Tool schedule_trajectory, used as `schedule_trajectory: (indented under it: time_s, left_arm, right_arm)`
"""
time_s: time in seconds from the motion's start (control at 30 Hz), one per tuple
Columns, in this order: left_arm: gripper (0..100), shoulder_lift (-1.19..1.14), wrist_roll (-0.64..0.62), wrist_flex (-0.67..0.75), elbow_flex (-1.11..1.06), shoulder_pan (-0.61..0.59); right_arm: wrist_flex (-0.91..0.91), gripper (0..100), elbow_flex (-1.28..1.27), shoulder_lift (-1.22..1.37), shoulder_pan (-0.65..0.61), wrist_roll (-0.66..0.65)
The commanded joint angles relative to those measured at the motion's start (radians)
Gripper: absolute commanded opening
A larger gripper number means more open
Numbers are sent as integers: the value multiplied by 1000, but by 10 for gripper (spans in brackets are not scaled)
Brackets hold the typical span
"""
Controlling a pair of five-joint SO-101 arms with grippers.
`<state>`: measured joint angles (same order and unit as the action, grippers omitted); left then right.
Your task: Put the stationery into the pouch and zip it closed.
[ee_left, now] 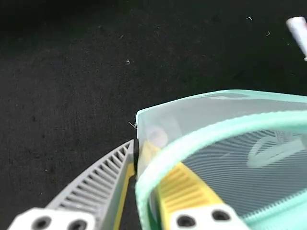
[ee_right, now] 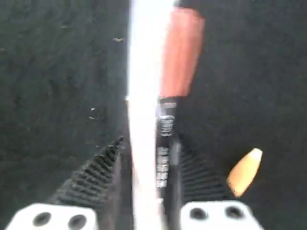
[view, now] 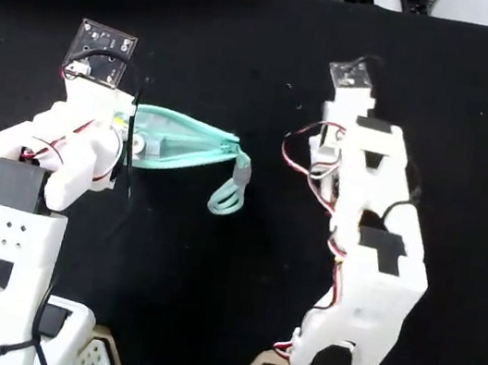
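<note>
The teal pouch [view: 180, 142] is seen left of centre over the black table [view: 247, 52], about midway between the far and near edges, its grey-tabbed wrist loop [view: 229, 195] trailing toward the middle. One end of it is gripped by the left gripper [ee_left: 140, 149]: in the left wrist view a wall of the pouch [ee_left: 216, 115] is pinched between the grey finger [ee_left: 96, 187] and the yellow finger [ee_left: 181, 191], and the mouth is shown gaping, the zip undone. Whether the pouch rests on the table or is lifted clear cannot be told. The right arm [view: 371, 232] is positioned over the table's right half, well apart from the pouch. The stationery [ee_right: 153, 120] is between the closing fingers of the right gripper [ee_right: 146, 143], a white pen [ee_right: 144, 67] alongside a red pen [ee_right: 181, 52] with a black collar. A small orange piece [ee_right: 244, 171] is pictured just beside that gripper, too blurred to name
</note>
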<state>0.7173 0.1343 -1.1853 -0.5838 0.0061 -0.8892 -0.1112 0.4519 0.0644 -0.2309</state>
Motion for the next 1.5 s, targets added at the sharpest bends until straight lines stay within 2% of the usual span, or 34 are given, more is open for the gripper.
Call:
schedule_trajectory:
  time_s: [0.0,0.27,0.47,0.73,0.93,1.17,1.47]
  left_arm:
    - [30,-20,6,21,-64,-15]
    - [30,-20,8,23,-64,-15]
    - [30,-21,8,23,-64,-15]
    - [30,-21,8,25,-64,-15]
    - [30,-20,8,23,-64,-15]
    - [30,-18,8,23,-64,-16]
    - [30,-21,8,25,-65,-16]
  right_arm:
    - [-17,20,33,-1,-8,-2]
    - [-18,12,-24,-48,3,-8]
    - [-12,12,-272,-326,15,-9]
    - [-18,20,-467,-636,46,-170]
    - [-135,226,-475,-661,15,-199]
    - [-146,223,-409,-659,9,-210]
    - [-118,275,-245,-556,-250,-80]
